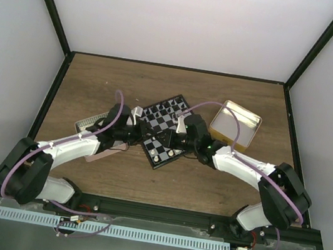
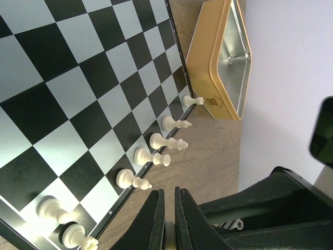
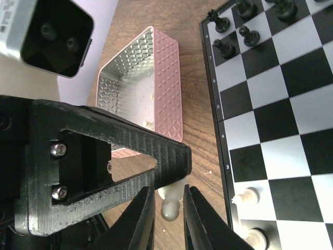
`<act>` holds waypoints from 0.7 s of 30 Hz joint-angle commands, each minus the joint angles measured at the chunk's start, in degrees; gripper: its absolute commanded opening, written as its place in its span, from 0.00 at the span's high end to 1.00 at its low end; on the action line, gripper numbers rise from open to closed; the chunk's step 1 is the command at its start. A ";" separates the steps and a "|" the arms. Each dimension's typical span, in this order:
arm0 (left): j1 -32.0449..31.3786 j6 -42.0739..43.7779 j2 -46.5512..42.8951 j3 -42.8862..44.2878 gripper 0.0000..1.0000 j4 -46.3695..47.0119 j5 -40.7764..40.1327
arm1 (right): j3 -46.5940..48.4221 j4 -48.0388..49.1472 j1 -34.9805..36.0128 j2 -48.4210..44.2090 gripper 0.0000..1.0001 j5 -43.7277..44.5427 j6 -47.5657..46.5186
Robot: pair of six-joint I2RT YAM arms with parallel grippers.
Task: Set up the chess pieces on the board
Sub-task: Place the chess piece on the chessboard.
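The board [image 2: 67, 88], flat and stiff with glossy black and silver checks, lies between a gold tin [image 2: 205, 62] with a shiny metal inside and a pink tin [image 3: 166, 88] with quilted walls. The right gripper [image 3: 169, 194] pinches one white piece [image 3: 169, 202] just off the board's rim. The left gripper [image 2: 167, 195] shows a sliver of gap, and I cannot tell if it grips anything. The chess pieces [image 2: 158, 156] along the board's edge are hard, smooth and probably light and tippy, so they are best pinched at the waist.

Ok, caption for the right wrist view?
Right gripper pinching a cream-white chess piece beside the board, pink tin behind.
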 commanded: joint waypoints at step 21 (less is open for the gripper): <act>-0.26 5.59 -4.49 2.89 0.47 -15.33 -19.32 | 4.57 -9.48 0.57 0.66 0.99 6.16 -8.10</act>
